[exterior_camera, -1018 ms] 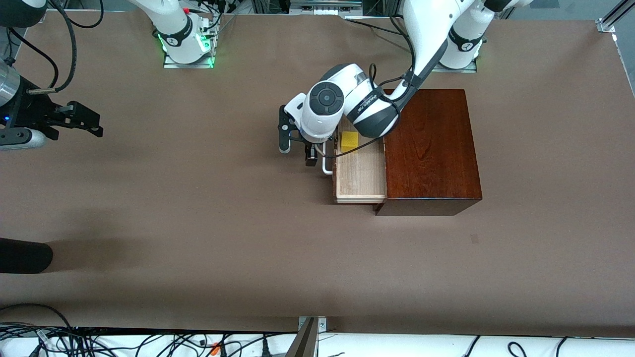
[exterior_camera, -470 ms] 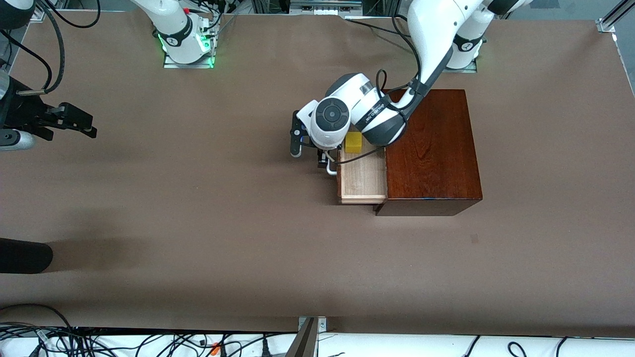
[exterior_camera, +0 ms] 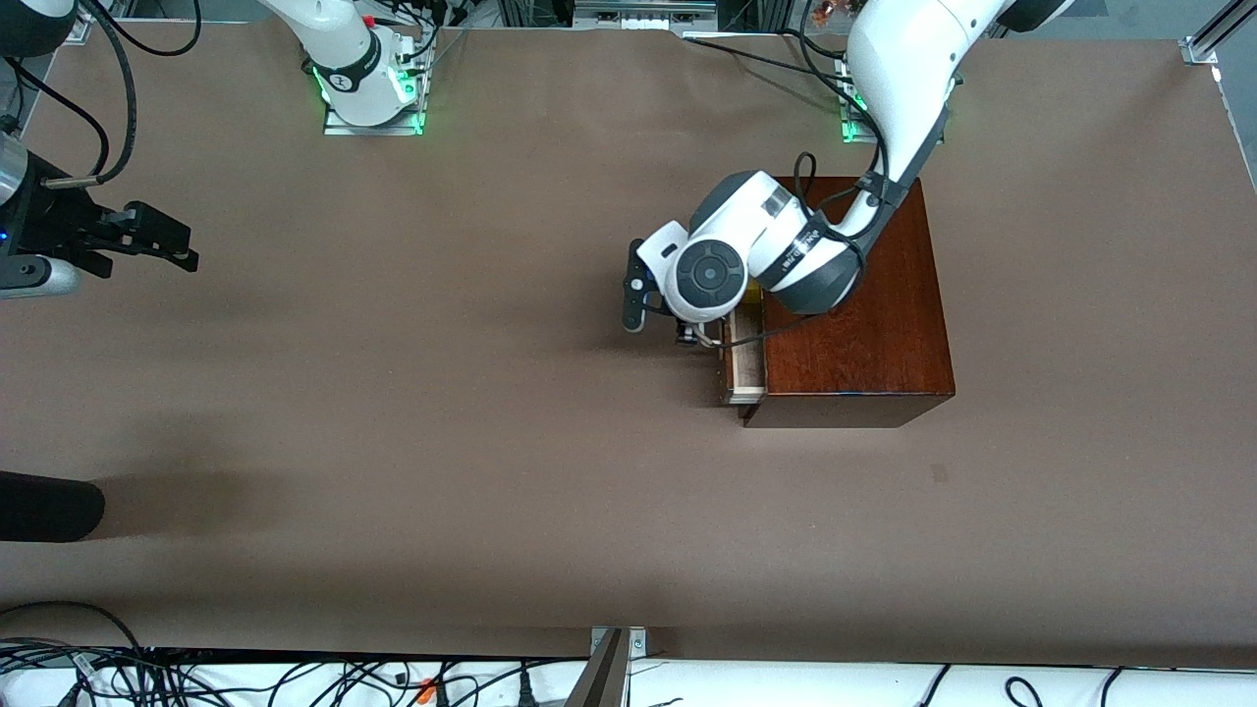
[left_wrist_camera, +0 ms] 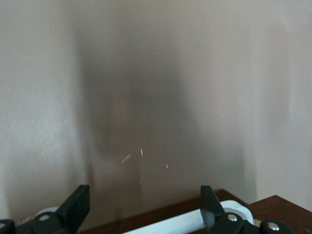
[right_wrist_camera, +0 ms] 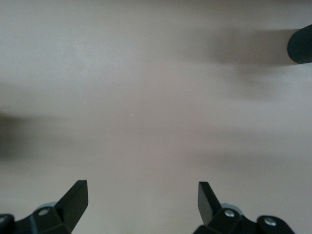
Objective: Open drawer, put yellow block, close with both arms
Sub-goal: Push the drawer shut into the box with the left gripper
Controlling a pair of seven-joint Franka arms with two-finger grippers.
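Note:
The dark reddish-brown wooden box [exterior_camera: 854, 324] stands toward the left arm's end of the table. Its drawer [exterior_camera: 744, 371] sticks out only a narrow strip, showing pale plywood. My left gripper [exterior_camera: 689, 337] [left_wrist_camera: 142, 201] is low at the drawer front, open, with the white handle [left_wrist_camera: 185, 222] lying between its wide-apart fingers [left_wrist_camera: 78, 202]. The left arm's hand covers the drawer's end, and the yellow block is mostly hidden. My right gripper [exterior_camera: 167, 243] [right_wrist_camera: 142, 197] waits open and empty over bare table at the right arm's end.
A black rounded object [exterior_camera: 49, 506] [right_wrist_camera: 301, 45] pokes in over the table's edge at the right arm's end. Cables [exterior_camera: 196, 678] run along the table's near edge. The two arm bases [exterior_camera: 368, 88] stand at the table's edge farthest from the camera.
The left arm has moved toward the box and the drawer has slid in with it, from well open to nearly shut. The yellow block is now mostly covered. The right gripper stays put.

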